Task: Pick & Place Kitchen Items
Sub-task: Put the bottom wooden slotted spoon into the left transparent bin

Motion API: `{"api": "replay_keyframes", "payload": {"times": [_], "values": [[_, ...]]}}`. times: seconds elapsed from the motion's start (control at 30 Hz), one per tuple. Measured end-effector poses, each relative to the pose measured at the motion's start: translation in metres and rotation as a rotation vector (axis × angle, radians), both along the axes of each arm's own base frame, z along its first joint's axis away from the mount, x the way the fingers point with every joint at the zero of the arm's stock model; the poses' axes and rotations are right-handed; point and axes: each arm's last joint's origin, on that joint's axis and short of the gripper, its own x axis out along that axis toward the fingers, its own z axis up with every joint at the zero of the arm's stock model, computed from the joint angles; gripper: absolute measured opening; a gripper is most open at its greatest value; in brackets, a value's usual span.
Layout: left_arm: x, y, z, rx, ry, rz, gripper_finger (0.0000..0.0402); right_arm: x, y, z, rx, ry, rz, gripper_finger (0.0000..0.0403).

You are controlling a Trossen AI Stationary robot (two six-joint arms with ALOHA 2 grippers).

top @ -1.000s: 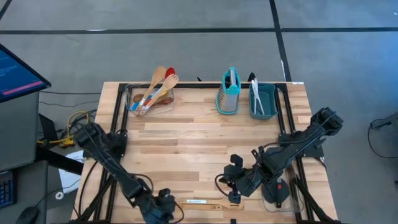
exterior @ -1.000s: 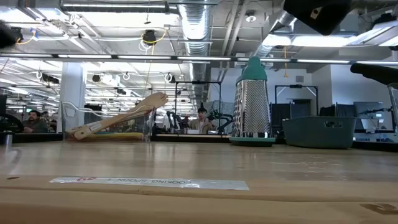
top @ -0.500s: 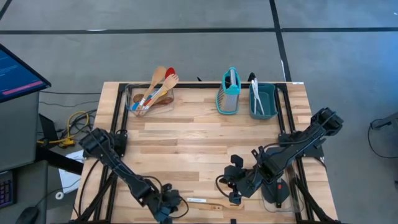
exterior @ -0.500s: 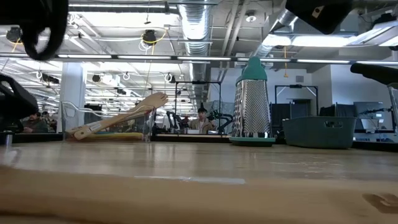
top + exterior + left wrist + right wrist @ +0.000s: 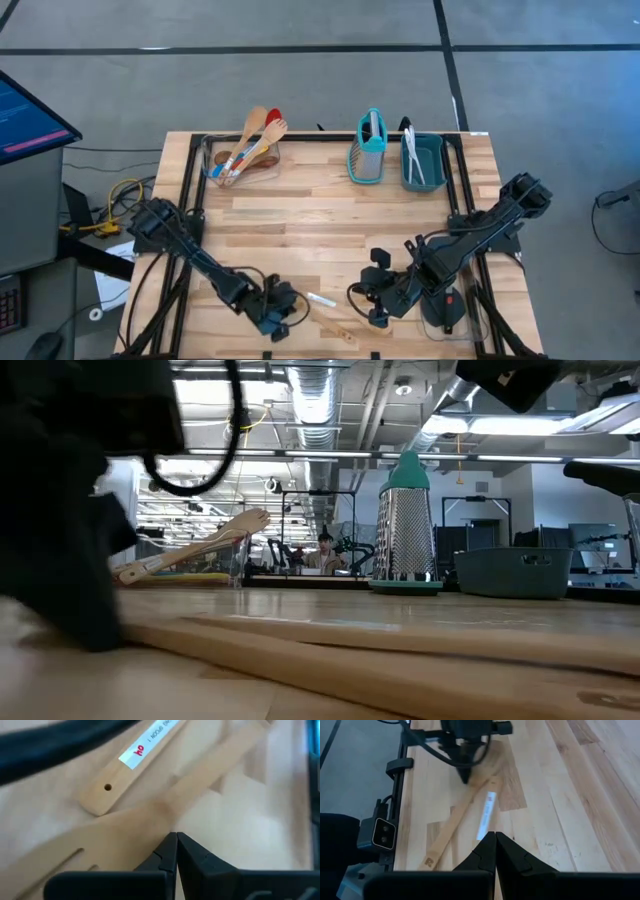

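While the butcher-block table (image 5: 330, 240) carries everything, the left gripper (image 5: 283, 312), fingers pressed together, sits at its near edge touching a wooden slotted spatula (image 5: 100, 845) beside a labelled spoon (image 5: 145, 755). Just right, the right gripper (image 5: 378, 310) rests, fingers pressed together.

**Open workshop around a wooden table**

A grey floor (image 5: 300, 80) crossed by dark lines surrounds the pale plank table (image 5: 320, 220). A monitor (image 5: 30, 115) glowing blue stands beside it, with yellow cables (image 5: 125, 195) below. Beyond the table, exposed silver ducts (image 5: 320, 405) and strip lights (image 5: 300, 455) run under the ceiling, a white column (image 5: 118, 510) rises, and a seated person (image 5: 323, 555) shows far off.
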Motion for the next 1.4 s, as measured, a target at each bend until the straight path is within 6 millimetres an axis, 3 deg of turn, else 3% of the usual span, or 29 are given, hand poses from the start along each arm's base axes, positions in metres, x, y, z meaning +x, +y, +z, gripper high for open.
{"api": "replay_keyframes", "payload": {"times": [0.53,0.8,1.13,1.4], "values": [[0.048,0.074,0.0,0.107,-0.041,0.016,0.0003,0.0,0.0,0.0,-0.008,0.003,0.005,0.0],[0.051,0.048,0.008,-0.131,-0.145,-0.124,0.0003,0.0,0.0,0.0,-0.026,0.003,0.021,0.0],[0.053,0.035,0.013,-0.183,-0.238,-0.133,0.0003,0.007,-0.011,0.0,-0.06,0.002,0.014,0.0],[0.073,0.026,-0.008,-0.17,-0.247,-0.15,0.0003,0.01,-0.015,-0.001,-0.066,0.003,0.005,0.0]]}}
